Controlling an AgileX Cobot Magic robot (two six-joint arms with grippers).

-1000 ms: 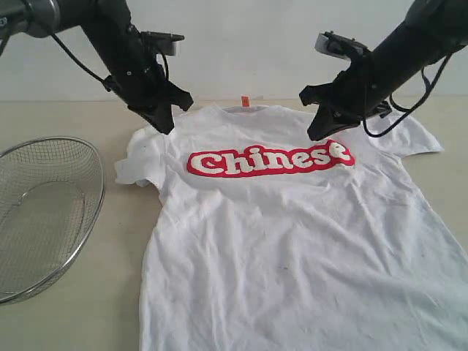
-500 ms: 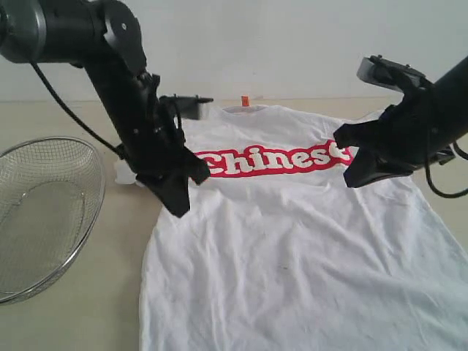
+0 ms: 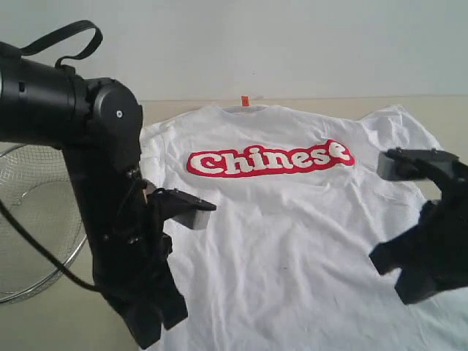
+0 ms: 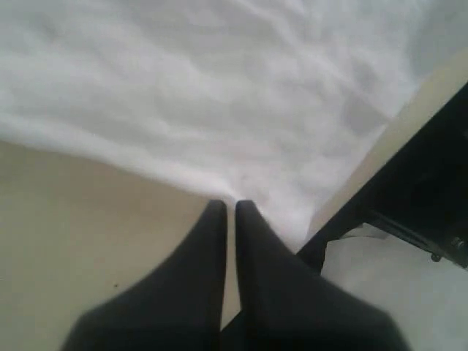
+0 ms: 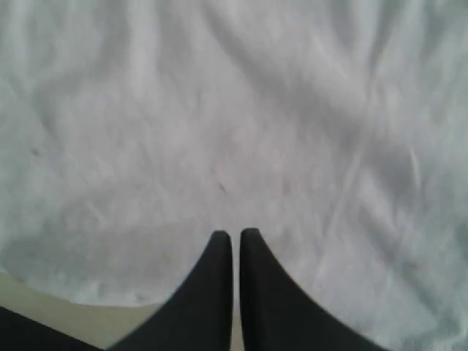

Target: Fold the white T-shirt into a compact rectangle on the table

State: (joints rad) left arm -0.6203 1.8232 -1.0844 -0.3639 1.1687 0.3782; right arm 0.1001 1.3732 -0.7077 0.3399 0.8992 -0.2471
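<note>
The white T-shirt [image 3: 278, 234] lies spread flat, face up, on the beige table [image 3: 453, 117]. Its red lettered band [image 3: 270, 159] runs across the chest and an orange tag [image 3: 246, 101] sits at the collar. My left gripper [image 3: 150, 333] is shut and empty, low over the shirt's left side edge near the front. In the left wrist view its tips [image 4: 229, 207] sit where white cloth [image 4: 219, 88] meets bare table [image 4: 73, 219]. My right gripper [image 3: 409, 285] is also shut and empty over the shirt's right lower part. Its tips [image 5: 235, 235] point at wrinkled cloth [image 5: 234, 110].
A round wire-mesh basket [image 3: 36, 241] stands at the left, partly behind my left arm. A dark frame [image 4: 409, 197] runs past the table's edge in the left wrist view. A pale wall rises behind the table.
Both arms have travelled from the shirt's shoulders down along its sides toward the near hem. Both grippers stayed shut. The shirt has not moved.
</note>
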